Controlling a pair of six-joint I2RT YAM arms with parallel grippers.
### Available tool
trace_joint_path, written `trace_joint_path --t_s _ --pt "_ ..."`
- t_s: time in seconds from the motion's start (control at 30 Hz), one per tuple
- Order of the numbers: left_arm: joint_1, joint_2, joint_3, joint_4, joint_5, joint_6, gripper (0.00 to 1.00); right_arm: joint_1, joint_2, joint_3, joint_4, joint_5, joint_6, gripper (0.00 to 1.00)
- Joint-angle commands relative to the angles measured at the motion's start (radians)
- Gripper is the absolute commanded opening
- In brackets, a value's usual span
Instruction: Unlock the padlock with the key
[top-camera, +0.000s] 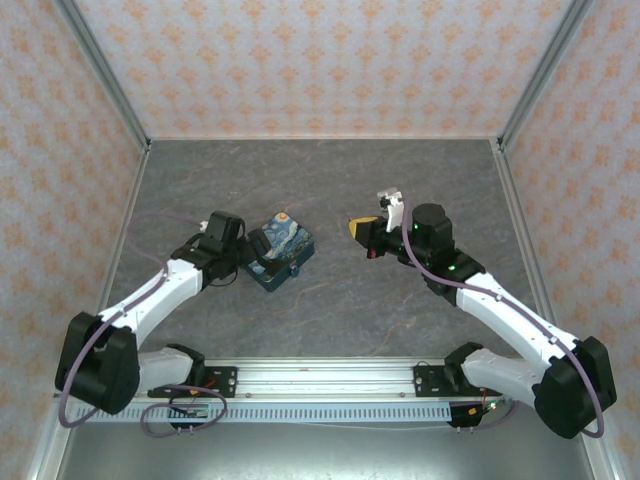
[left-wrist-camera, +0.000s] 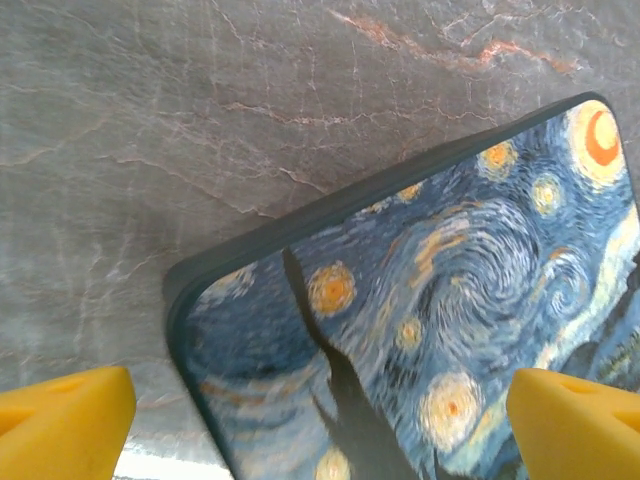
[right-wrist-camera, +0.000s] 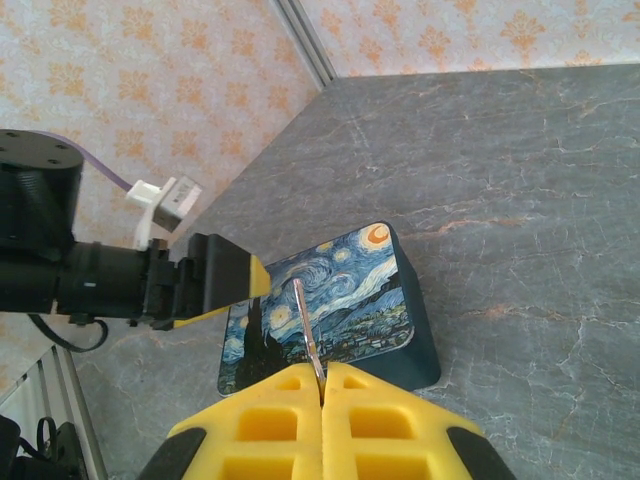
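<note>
Right gripper (right-wrist-camera: 322, 385) pinched tight on key (right-wrist-camera: 308, 325).
Left gripper (left-wrist-camera: 320, 420) spread wide over painted box (left-wrist-camera: 450, 260), left of table (top-camera: 330, 180) centre.

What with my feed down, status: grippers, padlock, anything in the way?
Left gripper open at painted box. Right gripper shut on key. Padlock tiny, at box's near edge. Nothing between key and box.

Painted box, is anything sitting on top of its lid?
Nothing lies on the visible lid of the painted box, just its swirl picture. The open left gripper hangs over one edge, hiding some lid beneath it. The lid covers the inside.
</note>
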Motion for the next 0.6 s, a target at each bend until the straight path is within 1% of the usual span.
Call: trace_joint_path --t_s 0.0,0.1,0.23,0.33,0.4,0.47,0.57 --pt "0.014 0.053 -0.004 0.104 0.023 -0.008 0.94 -0.001 -0.004 -0.01 -0.006 0.004 -0.016 0.0" --pt "0.014 0.09 -0.004 0.146 0.042 0.023 0.88 -0.002 -0.005 -0.01 -0.014 0.0 -0.016 0.0" --pt "0.013 0.145 0.012 0.129 0.048 0.094 0.82 -0.002 -0.006 -0.011 -0.02 0.001 -0.017 0.0" --pt "0.01 0.211 0.021 0.142 0.101 0.153 0.74 -0.001 -0.006 -0.006 -0.027 0.0 -0.021 0.0" --pt "0.001 0.264 0.031 0.146 0.136 0.189 0.71 -0.002 -0.006 -0.002 -0.034 -0.002 -0.027 0.0" --pt "-0.018 0.308 0.045 0.148 0.154 0.22 0.67 -0.002 -0.006 0.002 -0.042 -0.003 -0.032 0.0" --pt "-0.073 0.367 0.098 0.109 0.14 0.305 0.64 -0.003 -0.009 0.007 -0.06 -0.007 -0.041 0.0"
